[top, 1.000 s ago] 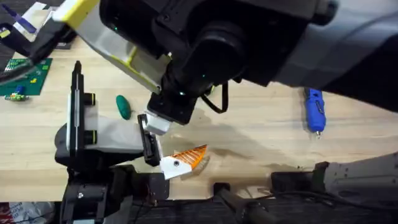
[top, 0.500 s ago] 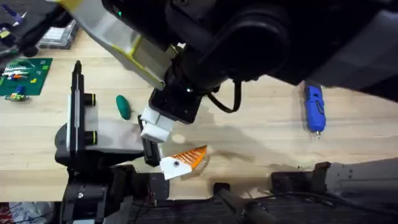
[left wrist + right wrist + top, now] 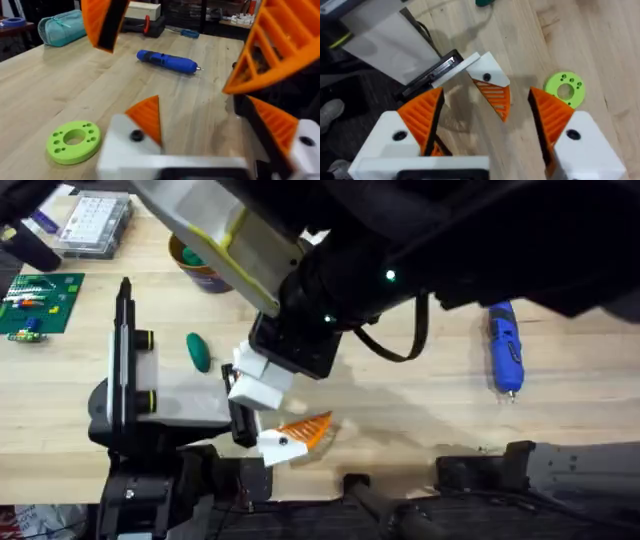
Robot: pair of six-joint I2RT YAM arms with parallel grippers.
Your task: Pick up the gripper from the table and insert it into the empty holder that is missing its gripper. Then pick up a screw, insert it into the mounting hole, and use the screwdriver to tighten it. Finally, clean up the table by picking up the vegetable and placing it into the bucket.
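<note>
We note a pale wooden surface [image 3: 420, 395] with long grain lines, evenly lit, soft shadows lying across its middle. At its far left corner sits a clear plastic parts box [image 3: 93, 225] beside a flat green baseplate [image 3: 40, 302]. From the left wrist view we see the far end of the room: a teal zip pouch [image 3: 61, 27] and a pale wooden box [image 3: 143, 10] at the surface's far edge, dark furniture and cluttered shelving behind. From the right wrist view, dark floor [image 3: 350, 80] shows past the near edge.
</note>
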